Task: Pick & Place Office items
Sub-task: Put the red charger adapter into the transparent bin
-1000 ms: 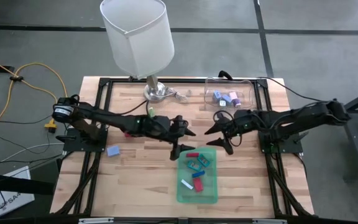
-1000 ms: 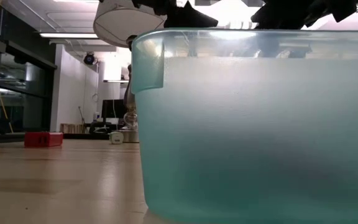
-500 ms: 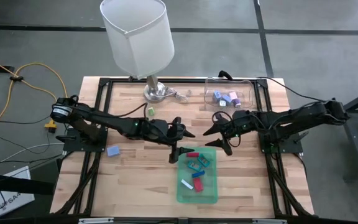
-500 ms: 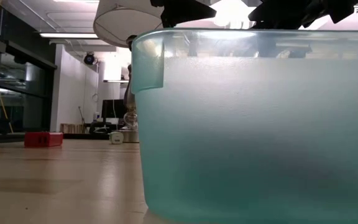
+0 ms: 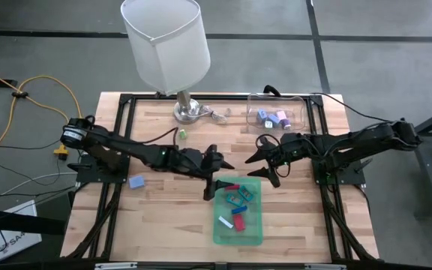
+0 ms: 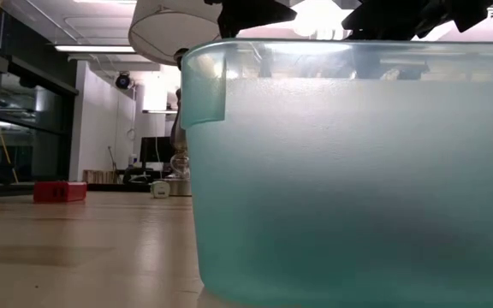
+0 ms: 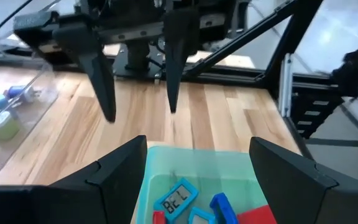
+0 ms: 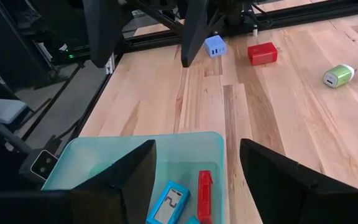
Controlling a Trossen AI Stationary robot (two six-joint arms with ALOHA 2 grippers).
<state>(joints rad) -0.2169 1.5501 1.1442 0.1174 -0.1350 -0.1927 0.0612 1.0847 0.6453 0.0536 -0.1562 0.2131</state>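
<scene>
Fingers of the left gripper stand apart and empty, having shifted to the green tray's far-left corner, those of the right gripper likewise spread (it has not moved), suggesting another pick among the office items inside.

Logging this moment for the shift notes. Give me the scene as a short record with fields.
left tool: open, empty, at the tray's far-left corner
right tool: open, empty, at the tray's far-right corner
tray: green, holds red, blue and white items
container: clear, far right, holds a few small items
loose items: blue block, green piece, red block
lamp: far centre
</scene>
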